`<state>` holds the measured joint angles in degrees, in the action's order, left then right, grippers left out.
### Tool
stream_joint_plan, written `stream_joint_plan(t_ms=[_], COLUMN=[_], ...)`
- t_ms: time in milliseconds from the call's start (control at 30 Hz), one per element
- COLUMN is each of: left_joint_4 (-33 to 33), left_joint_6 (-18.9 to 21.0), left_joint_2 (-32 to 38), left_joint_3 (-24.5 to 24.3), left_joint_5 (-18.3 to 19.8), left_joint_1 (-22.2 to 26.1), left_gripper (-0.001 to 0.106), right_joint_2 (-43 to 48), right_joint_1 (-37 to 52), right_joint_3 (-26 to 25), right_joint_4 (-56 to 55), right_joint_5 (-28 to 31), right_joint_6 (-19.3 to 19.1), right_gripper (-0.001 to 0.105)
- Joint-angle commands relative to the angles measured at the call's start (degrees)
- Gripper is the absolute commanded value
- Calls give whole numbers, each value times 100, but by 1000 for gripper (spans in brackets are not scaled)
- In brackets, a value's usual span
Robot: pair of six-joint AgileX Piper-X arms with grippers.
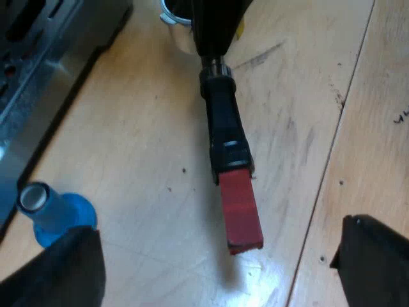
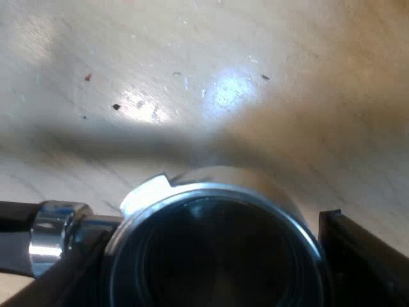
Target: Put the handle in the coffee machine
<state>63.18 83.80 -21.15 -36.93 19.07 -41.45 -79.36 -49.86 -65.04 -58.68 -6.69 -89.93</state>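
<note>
The metal holder's dark handle (image 1: 223, 128) stretches over the wooden table and ends in a red tip (image 1: 240, 211). My left gripper (image 1: 216, 256) is open, its two black fingers (image 1: 64, 268) spread wide on either side just past the red tip, touching nothing. At the handle's other end my right gripper (image 1: 214, 25) sits over the holder's metal head. In the right wrist view the round basket (image 2: 211, 195) of the holder lies between the fingers of my right gripper (image 2: 208, 249), which is shut on it, and its shiny neck (image 2: 54, 230) runs off sideways.
A blue tamper (image 1: 57, 214) stands on the table beside the espresso machine's metal base (image 1: 32, 83), close to one left finger. Bare wooden table (image 1: 140, 128) lies between the machine and the handle, and more open boards (image 1: 358, 128) on the handle's other side.
</note>
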Motion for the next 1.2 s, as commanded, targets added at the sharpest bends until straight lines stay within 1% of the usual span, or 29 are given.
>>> stream_joint_plan(t_ms=[33,133,300,400,467,600,733,800,867,967,1067,1200], left_joint_4=[-313,-500,-572,-601,-650,-735,-736,-736,-736,-794,-876,-1011], left_joint_6=[-34,-55,-66,-219,-331,-330,-340,-373,-442,-443,-543,-572], left_joint_2=[-20,-72,-376,-615,-784,-903,-908,-908,-908,-908,-908,-908], left_joint_3=[-27,-27,-27,-27,-27,-27,9,83,222,398,569,692], left_joint_5=[45,45,45,78,202,392,415,487,517,520,520,520], left_joint_1=[-34,-34,-34,-34,-34,-34,-34,-34,-34,-34,-34,-34], left_gripper=[78,84,84,84,84,82,81,81,81,81,81,81], right_joint_2=[169,185,185,185,185,185,185,185,185,185,185,185], right_joint_1=[33,33,33,33,33,33,33,33,33,33,33,33], right_joint_3=[-26,-26,-26,-26,-26,-26,-26,-26,-26,-26,-26,-26], right_joint_4=[-79,-128,-173,-173,-173,-160,-160,-160,-160,-160,-160,-160], right_joint_5=[-129,-129,-129,-129,-129,-129,-129,-129,-129,-129,-140,-271], right_joint_6=[21,124,152,168,193,231,284,332,496,560,640,686], right_gripper=[0,0,0,0,0,0,0,0,0,0,0,0])
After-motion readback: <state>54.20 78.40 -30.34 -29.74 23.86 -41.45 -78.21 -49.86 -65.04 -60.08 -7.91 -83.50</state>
